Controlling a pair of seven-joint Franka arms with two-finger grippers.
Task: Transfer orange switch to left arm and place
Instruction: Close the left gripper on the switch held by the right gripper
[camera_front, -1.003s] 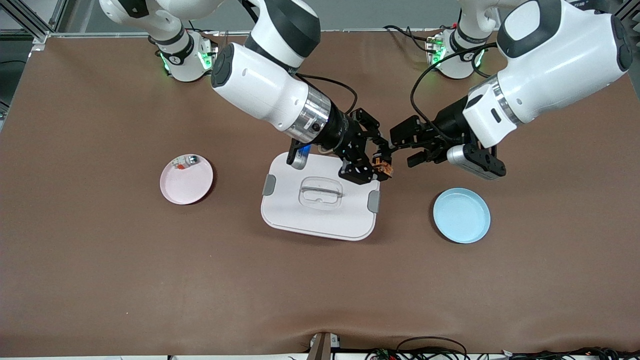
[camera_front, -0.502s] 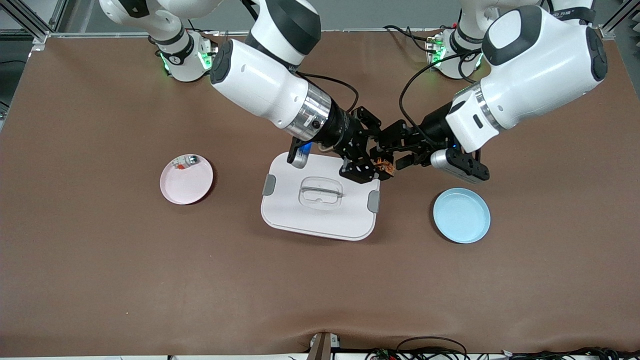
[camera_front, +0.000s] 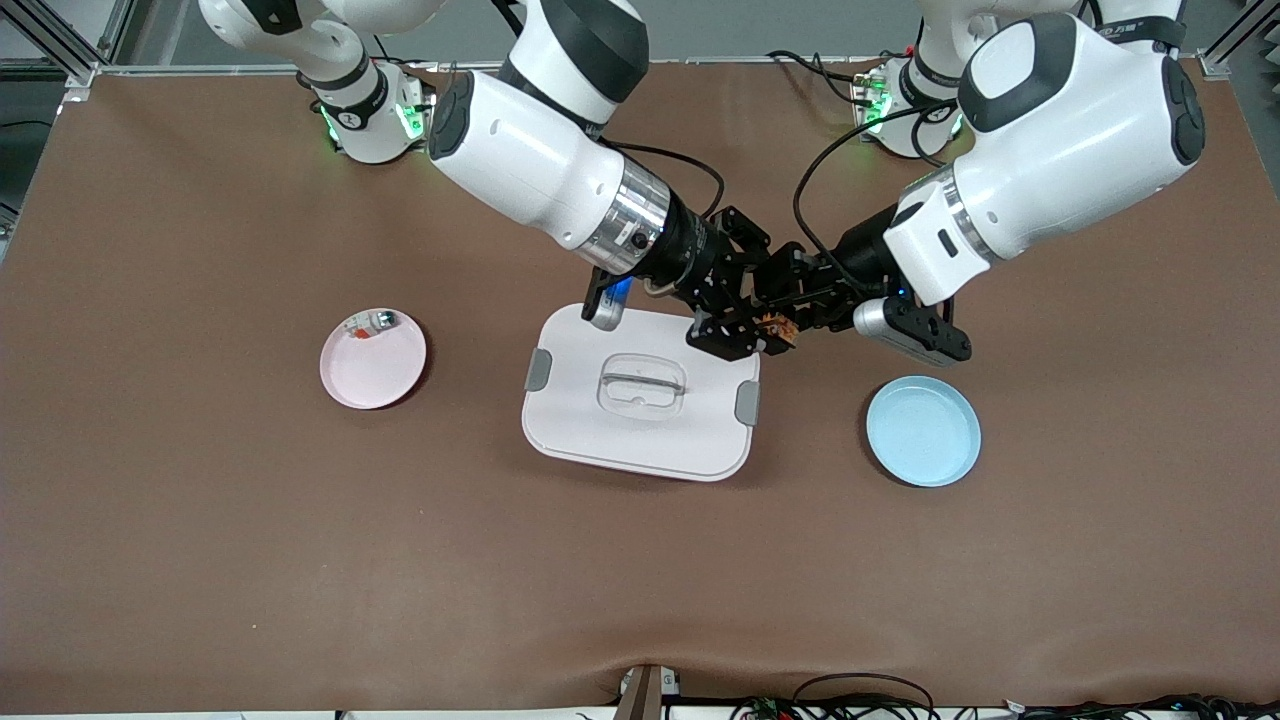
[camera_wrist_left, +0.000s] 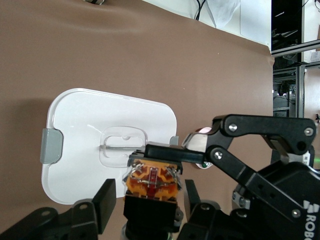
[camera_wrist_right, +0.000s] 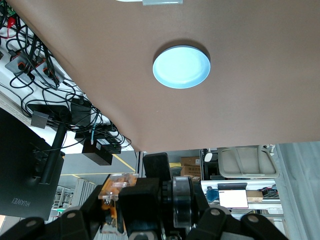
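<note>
The orange switch is small, with a black body and an orange face. My right gripper is shut on it and holds it in the air over the edge of the white box at the left arm's end. My left gripper is open, with a finger on each side of the switch and a gap at both. In the left wrist view the switch sits between my left fingers, with the box below. In the right wrist view the switch is in my right gripper.
A light blue plate lies toward the left arm's end of the table and also shows in the right wrist view. A pink plate toward the right arm's end holds a small silvery-clear part. Cables run along the table's front edge.
My left gripper has moved in toward the right gripper and now has its fingers on either side of the switch. The right gripper has shifted slightly, still holding the switch.
</note>
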